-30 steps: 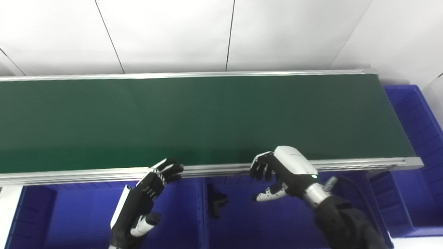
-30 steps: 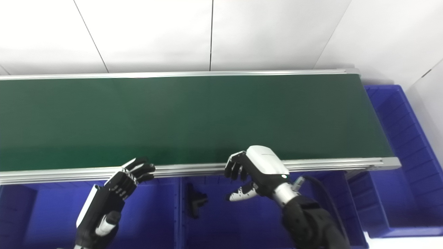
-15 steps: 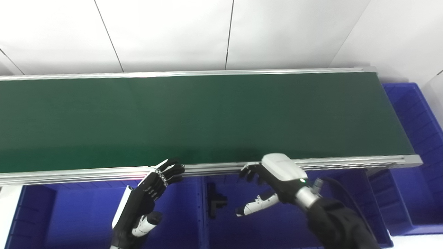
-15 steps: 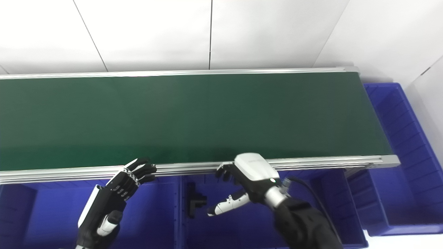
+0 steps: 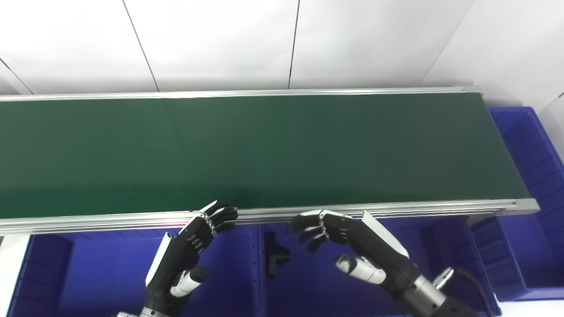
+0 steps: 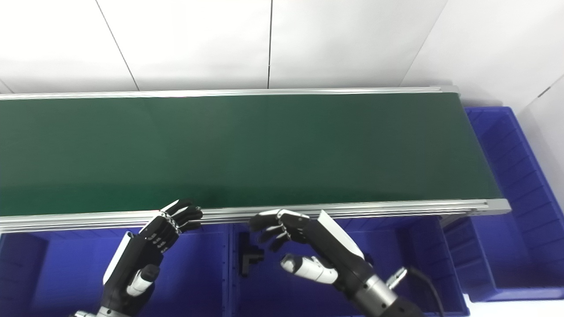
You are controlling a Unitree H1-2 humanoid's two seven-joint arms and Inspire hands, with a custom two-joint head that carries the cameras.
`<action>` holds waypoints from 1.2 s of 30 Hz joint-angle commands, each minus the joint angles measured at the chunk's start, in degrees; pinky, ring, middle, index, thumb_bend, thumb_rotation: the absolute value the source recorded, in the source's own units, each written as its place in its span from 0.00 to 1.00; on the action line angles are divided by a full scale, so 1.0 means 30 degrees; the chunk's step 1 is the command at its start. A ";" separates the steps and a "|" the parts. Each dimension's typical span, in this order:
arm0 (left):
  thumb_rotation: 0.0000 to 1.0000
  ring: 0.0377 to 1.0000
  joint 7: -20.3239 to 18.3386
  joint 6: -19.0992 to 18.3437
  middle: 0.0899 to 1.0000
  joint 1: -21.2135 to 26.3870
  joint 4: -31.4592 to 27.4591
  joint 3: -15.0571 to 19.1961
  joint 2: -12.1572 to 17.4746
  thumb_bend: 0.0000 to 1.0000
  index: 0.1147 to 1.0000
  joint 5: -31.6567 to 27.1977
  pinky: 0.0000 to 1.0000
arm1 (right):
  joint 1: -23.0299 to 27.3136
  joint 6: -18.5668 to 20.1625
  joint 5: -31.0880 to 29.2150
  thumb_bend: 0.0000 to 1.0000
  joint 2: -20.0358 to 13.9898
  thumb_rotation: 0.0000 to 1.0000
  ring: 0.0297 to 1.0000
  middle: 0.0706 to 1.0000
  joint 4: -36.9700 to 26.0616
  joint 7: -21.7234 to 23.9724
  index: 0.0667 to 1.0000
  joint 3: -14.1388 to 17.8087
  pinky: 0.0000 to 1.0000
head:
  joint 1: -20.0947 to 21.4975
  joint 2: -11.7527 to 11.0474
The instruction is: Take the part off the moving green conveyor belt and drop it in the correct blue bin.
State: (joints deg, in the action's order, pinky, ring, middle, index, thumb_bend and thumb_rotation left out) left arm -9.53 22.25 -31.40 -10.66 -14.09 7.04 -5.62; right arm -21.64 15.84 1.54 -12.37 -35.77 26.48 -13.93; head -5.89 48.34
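Since 1.0 s ago, your right hand (image 5: 352, 240) has rolled from a palm-down curl over the near rail to a more palm-up pose, and it now hangs above the middle blue bin (image 5: 308, 281). Its fingers (image 5: 308, 222) are spread and pinch nothing. The left hand (image 5: 189, 246) has barely shifted; its fingers (image 5: 218, 215) reach up beside the aluminium rail (image 5: 110, 219), loosely apart and empty.

The green conveyor belt (image 5: 264, 149) carries nothing in either view. The part (image 5: 273, 257), a small black T-shaped piece, lies on the floor of the middle blue bin, close to the bin's left wall and clear of both hands. It has shifted slightly across the frames.

Handling, as a judgement: the part looks rigid, light and probably hard plastic, so expect it to slip under a loose grip. Take hold across the straight bar, with thumb opposing the fingers, not on the short stub.

The drop appears complete. The blue bin at the belt's end (image 5: 537, 149) shows no contents.
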 commanded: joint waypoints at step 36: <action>0.80 0.83 0.0281 0.0131 0.81 0.0128 -0.0436 -0.0350 -0.1603 0.92 0.79 0.2239 0.81 | 0.0910 -1.3963 0.1618 0.96 0.1157 1.00 0.91 0.90 0.9918 -0.3564 0.88 -0.0610 0.91 | -0.2701 0.0603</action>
State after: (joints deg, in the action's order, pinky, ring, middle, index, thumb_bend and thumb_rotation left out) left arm -8.99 22.13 -30.47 -10.52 -14.92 2.58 0.78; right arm -19.38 -22.67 7.00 -8.77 -5.39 16.37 -15.61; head -14.06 50.01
